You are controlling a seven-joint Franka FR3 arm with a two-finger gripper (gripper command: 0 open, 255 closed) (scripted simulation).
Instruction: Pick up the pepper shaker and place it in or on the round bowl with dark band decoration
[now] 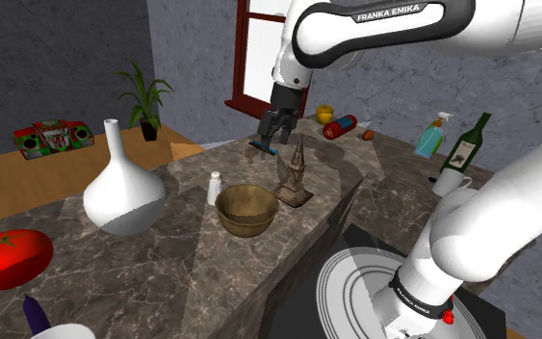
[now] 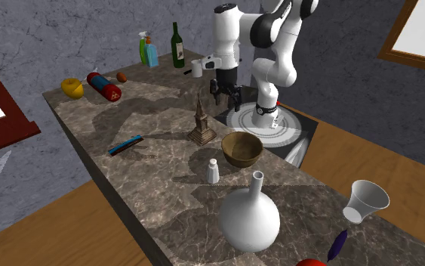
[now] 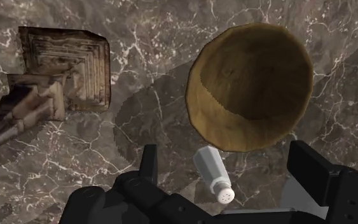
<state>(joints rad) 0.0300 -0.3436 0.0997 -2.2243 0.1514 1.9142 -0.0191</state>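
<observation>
Currently: pepper shaker (image 1: 215,188) (image 3: 213,175), white, upright on marble table (image 1: 163,279), just beside brown round bowl (image 1: 246,209) (image 3: 250,86), on bowl's left in shoulder view; can't tell if touching. Tower figurine (image 1: 296,173) near bowl's other side. White vase (image 1: 122,193) further left. Pincer (image 1: 274,130) (image 3: 227,159) up above table, released, fingers apart, nothing held; wrist view: shaker betw. fingers, untouched.
</observation>
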